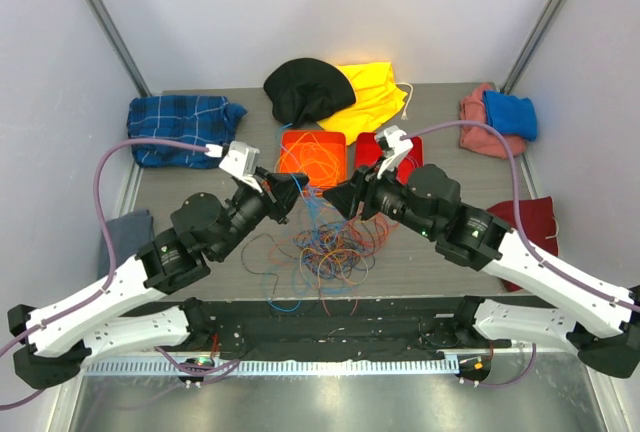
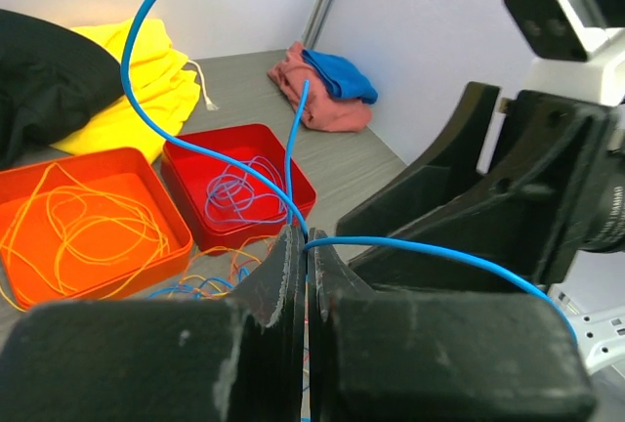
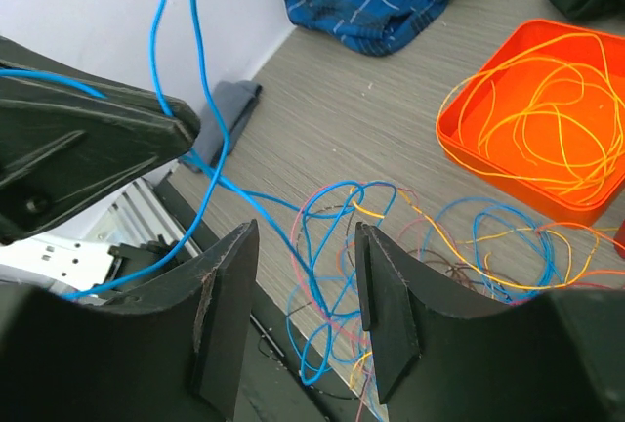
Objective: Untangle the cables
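Cables heaped near table front edge, left claw clamped on blue cable, right claw apart

No text, label, brand, number or sign can be read in any of the three views. Nothing more can be said on this subject.
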### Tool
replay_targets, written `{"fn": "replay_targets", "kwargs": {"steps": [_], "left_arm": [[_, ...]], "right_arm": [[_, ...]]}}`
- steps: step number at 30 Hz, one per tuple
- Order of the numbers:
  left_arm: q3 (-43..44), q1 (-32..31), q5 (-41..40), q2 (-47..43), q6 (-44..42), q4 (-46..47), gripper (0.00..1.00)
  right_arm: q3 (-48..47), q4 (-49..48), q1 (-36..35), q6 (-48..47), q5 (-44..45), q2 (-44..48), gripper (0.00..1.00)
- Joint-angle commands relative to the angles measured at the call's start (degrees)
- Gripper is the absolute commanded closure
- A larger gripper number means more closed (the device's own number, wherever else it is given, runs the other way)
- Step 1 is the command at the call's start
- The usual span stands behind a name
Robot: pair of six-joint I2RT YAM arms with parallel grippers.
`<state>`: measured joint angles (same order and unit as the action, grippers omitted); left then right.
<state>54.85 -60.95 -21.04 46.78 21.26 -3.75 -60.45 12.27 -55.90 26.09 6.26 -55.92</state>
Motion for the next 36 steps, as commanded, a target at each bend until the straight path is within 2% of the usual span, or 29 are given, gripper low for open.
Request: {"fn": "replay_targets", "kwargs": {"steps": [1, 7, 10, 13, 16, 17, 19, 20, 23, 25, 27, 32, 36], "left_arm": [[2.5, 0.2, 1.6, 0.4, 1.0, 1.8, 1.0], [2.7, 0.2, 2.1, 0.8, 1.2, 1.8, 1.0], [2.8, 0.2, 2.1, 1.1, 1.2, 2.0, 1.0], [2.8, 0.2, 2.4, 1.0, 1.4, 2.2, 1.0], [2.5, 0.2, 2.6, 0.8, 1.7, 2.1, 1.0], [2.3, 0.2, 2.6, 0.6, 1.8, 2.1, 1.0], [0.9, 0.1, 1.9, -0.5, 2.6, 1.8, 1.0], [0.4, 0.2, 1.2, -0.9, 3.2, 1.6, 0.96], [-3.2, 0.2, -2.0, -3.2, 5.8, 0.2, 0.45], [-5.6, 0.2, -4.6, -5.0, 7.6, -1.0, 0.29], [-6.9, 0.2, -6.7, -6.0, 10.3, -3.8, 0.01], [-8.4, 0.2, -13.8, -7.1, 17.2, -14.5, 0.0], [-9.7, 0.1, -16.4, -7.6, 20.6, -18.4, 0.0]], "right_arm": [[-1.4, -1.9, -0.4, -2.3, -0.6, -1.1, 0.48], [-1.0, -1.8, -0.4, -2.8, -0.9, -0.9, 0.49], [-0.7, -1.5, -0.4, -3.1, -1.8, -1.2, 0.53], [-0.1, -1.0, -0.4, -3.0, -1.6, -1.6, 0.67], [0.7, -0.6, -0.4, -2.6, 2.3, -1.0, 0.93], [0.6, -0.6, -0.4, -2.5, 3.9, -0.7, 0.98], [-0.2, -0.6, -0.4, -2.8, 5.7, 0.9, 0.99], [-0.9, -0.3, -0.4, -3.2, 7.4, 1.3, 0.99], [-4.8, 2.6, -0.4, -5.1, 11.0, 2.6, 0.99], [-8.3, 5.0, -0.4, -6.7, 13.4, 2.8, 0.99], [-11.3, 7.1, -0.4, -7.6, 15.1, 2.6, 0.99], [-16.2, 10.8, -0.4, -8.9, 16.9, 1.3, 0.99], [-18.2, 12.2, -0.4, -9.2, 17.3, 1.1, 0.99]]}}
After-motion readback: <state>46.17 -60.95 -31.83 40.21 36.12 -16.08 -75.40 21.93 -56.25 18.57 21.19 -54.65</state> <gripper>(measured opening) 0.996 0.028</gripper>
